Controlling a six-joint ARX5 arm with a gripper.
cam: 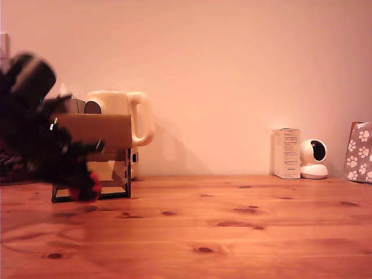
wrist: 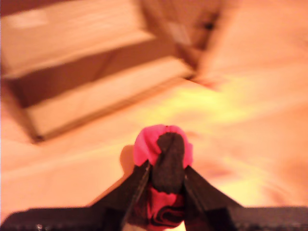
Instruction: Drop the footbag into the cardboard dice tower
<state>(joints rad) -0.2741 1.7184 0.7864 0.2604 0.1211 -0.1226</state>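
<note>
The footbag [wrist: 162,159], a small red and black ball, is pinched between the black fingers of my gripper [wrist: 164,180], which is shut on it. In the exterior view the gripper [cam: 87,185] hangs low over the table at the exterior view's left, blurred, with the red of the footbag [cam: 93,181] showing at its tip. Just behind it stands the cardboard dice tower [cam: 107,136], a brown box with a plain upper panel and a cut-out lower front. The wrist view shows the tower [wrist: 96,82] a short way ahead, its sloped ramp visible.
A cream jug [cam: 125,113] stands behind the tower. At the exterior view's right stand a white carton [cam: 287,153], a small white camera [cam: 314,158] and a paw-print bag [cam: 360,151]. The wooden table [cam: 232,226] spreads out in front.
</note>
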